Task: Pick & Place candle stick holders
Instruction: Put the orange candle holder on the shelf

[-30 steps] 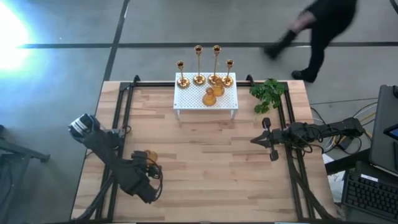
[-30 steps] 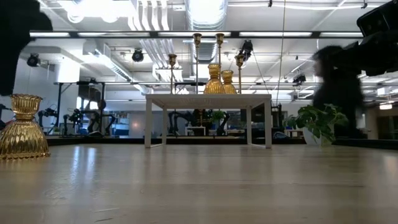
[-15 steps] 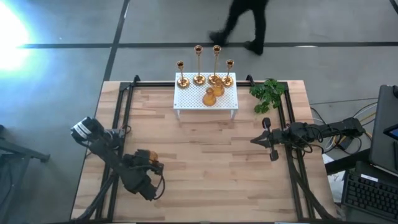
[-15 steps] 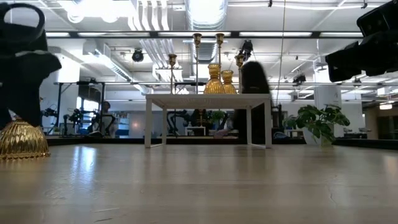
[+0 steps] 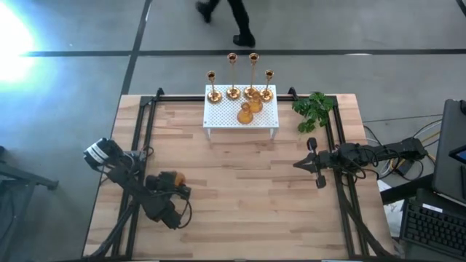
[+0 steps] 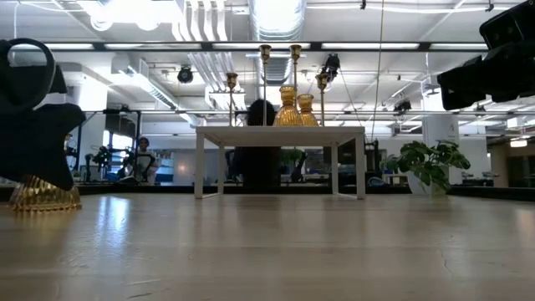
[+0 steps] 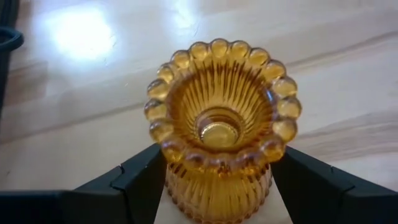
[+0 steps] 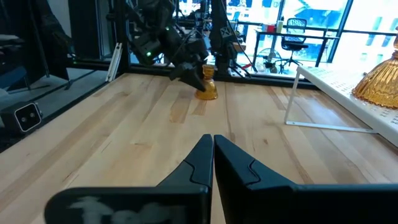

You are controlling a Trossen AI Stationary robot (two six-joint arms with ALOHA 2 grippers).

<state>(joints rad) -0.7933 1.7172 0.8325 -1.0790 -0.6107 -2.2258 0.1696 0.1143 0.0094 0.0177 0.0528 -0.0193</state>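
A squat ribbed amber-gold candle stick holder (image 7: 221, 124) stands upright on its base on the wooden table, near the left side; the high view (image 5: 176, 178) shows it too. My left gripper (image 5: 166, 183) is lowered around it and covers its top in the low view, where only the base (image 6: 40, 197) shows. My right gripper (image 5: 314, 164) is shut and empty above the table's right side. Several tall thin and two squat gold holders (image 5: 247, 102) stand on the white perforated stand (image 5: 226, 118). My left gripper has the squat holder's ribbed body just under the beaded rim (image 7: 169, 167) between its two fingers (image 7: 143, 180), one on each side. The fingers come from above, slanting down. The holder stays upright with its base on the table.
The white stand is at the table's far middle. A green leafy sprig (image 5: 313, 109) lies at the far right. Black frame rails (image 5: 138, 138) run along both table sides. Bare wood lies in the middle. A person walks beyond the far edge (image 5: 233, 18).
My left gripper has come down over the squat holder, which has shifted a little to the right on the table; in the low view it now hides the holder's upper part. The person behind the table has walked from right to left.
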